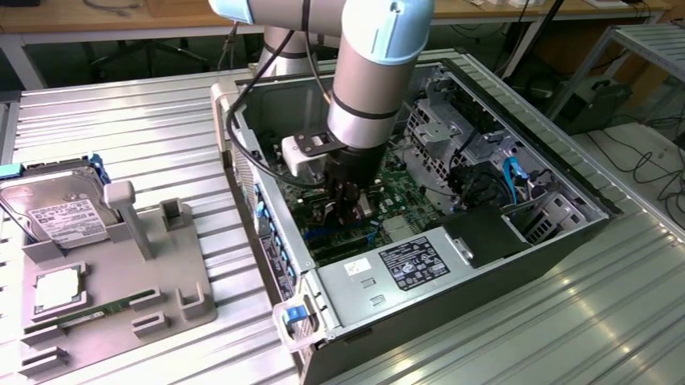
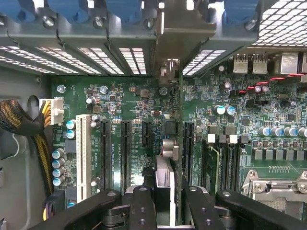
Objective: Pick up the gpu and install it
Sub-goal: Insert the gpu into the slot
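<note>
Your gripper (image 2: pixel 165 201) is clamped on the gpu (image 2: pixel 169 143), held edge-on directly over the motherboard (image 2: pixel 129 103); the card's long axis runs parallel to the black slots (image 2: pixel 125 148) (bracket end toward the case's rear wall).

Empty expansion slots (image 2: pixel 122 148) lie open beside the gpu (image 2: pixel 169 143); the case wall (image 2: pixel 120 28) blocks beyond.
</note>
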You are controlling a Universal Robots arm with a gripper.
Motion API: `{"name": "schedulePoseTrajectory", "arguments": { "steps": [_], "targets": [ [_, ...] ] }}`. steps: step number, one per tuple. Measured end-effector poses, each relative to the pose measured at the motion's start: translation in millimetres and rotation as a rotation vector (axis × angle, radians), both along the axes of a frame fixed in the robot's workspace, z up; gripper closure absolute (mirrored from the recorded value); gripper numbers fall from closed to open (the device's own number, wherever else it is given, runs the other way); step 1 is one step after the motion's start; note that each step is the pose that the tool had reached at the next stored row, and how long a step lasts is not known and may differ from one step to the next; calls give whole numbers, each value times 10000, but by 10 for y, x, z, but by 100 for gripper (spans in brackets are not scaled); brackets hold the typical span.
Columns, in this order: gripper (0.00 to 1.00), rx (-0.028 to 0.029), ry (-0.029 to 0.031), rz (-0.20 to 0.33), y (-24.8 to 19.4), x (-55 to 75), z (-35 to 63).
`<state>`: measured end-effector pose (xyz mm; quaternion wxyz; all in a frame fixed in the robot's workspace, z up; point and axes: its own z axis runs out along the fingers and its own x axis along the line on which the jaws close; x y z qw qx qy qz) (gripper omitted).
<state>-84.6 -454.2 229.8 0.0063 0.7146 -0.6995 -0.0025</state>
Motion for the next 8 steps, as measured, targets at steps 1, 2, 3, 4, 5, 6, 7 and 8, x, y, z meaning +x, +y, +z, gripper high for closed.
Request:
{"name": "schedulePoseTrajectory", "arguments": {
  "steps": [1,2,3,4,5,6,7,8],
  "targets": [
    [72,0,0,0,0,0,-14],
    [72,-2,2,0,0,0,-24],
    [72,-2,2,0,-1,0,-34],
    [72,-7,4,0,-1,-1,-45],
    [72,-10,6,0,-1,-1,-54],
    [72,-4,2,0,-1,0,-65],
    [72,0,1,0,0,0,-71],
    [72,0,1,0,0,0,-71]
  ]
}}
